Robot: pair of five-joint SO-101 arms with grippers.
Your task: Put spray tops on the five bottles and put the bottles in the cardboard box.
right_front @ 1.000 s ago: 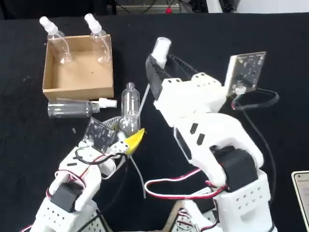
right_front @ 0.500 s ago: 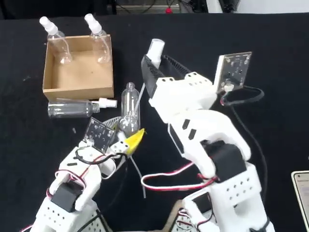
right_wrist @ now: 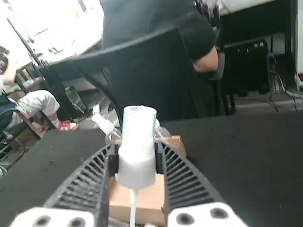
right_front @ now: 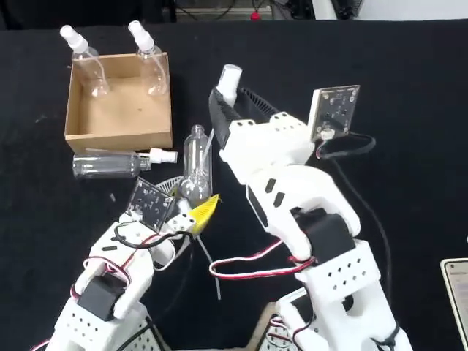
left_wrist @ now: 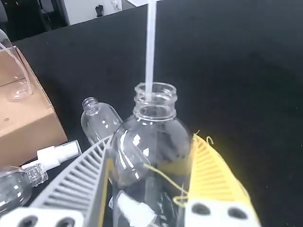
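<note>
1. Centre of the high view: a clear uncapped bottle [right_front: 196, 155] is held upright above the black tabletop [right_front: 409, 66]. A thin white tube [left_wrist: 150, 47] dips into its open neck.
2. Up and right of that neck: a white spray top [right_front: 229, 77], tilted.
3. Upper left: a cardboard box [right_front: 117, 136] with two capped bottles [right_front: 89, 69] leaning at its far wall. Just below the box a flat bottle [right_front: 108, 165] lies on its side, with a loose sprayer [right_front: 161, 155] beside its mouth.
4. Open tabletop lies right of the arms, and the box's near edge is close to the upright bottle.
5. Left fingers [left_wrist: 208, 170] are clamped round the upright bottle's body.
6. Right fingers [right_wrist: 180, 175] are pinched on the spray top's collar.
</note>
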